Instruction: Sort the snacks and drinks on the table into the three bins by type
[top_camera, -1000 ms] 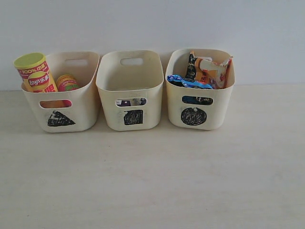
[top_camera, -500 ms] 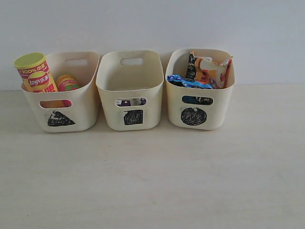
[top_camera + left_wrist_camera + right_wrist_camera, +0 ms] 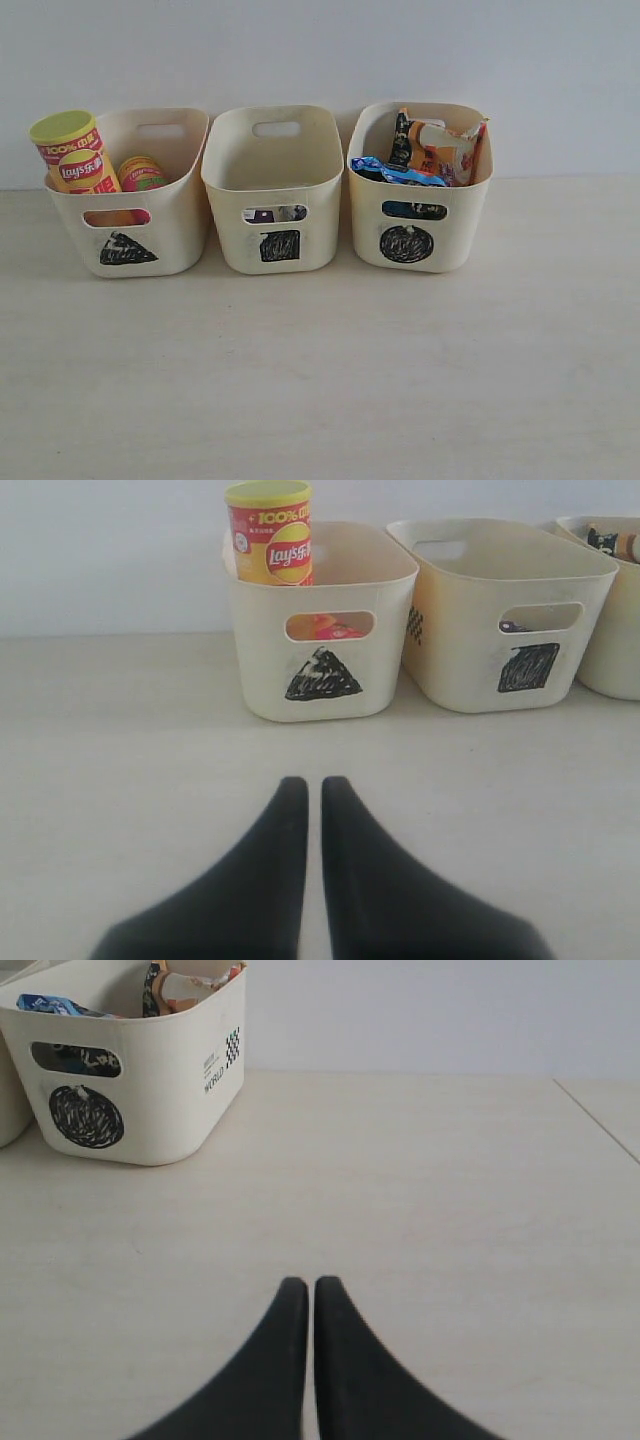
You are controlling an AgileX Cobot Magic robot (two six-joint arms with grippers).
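Sorted by type: yellow tube (image 3: 75,155) & pink tube (image 3: 140,173) lean in triangle bin (image 3: 180,240). Cartons (image 3: 275,214) sit low in square bin (image 3: 275,165), seen only thru its slot. Blue packet (image 3: 395,172) & orange packet (image 3: 440,150) poke out of circle bin (image 3: 455,225). Table (image 3: 320,380) bare in front, so job looks done. L gripper (image 3: 313,792) & R gripper (image 3: 305,1292): jaws pressed together, nothing held. Both low over table, pointing twd bins, well apart from them.

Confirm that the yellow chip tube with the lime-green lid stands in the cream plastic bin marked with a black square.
Wrong bin. The yellow chip tube with the lime-green lid stands in the cream plastic bin marked with a black triangle; the square-marked bin is the next one along. The exterior view shows it.
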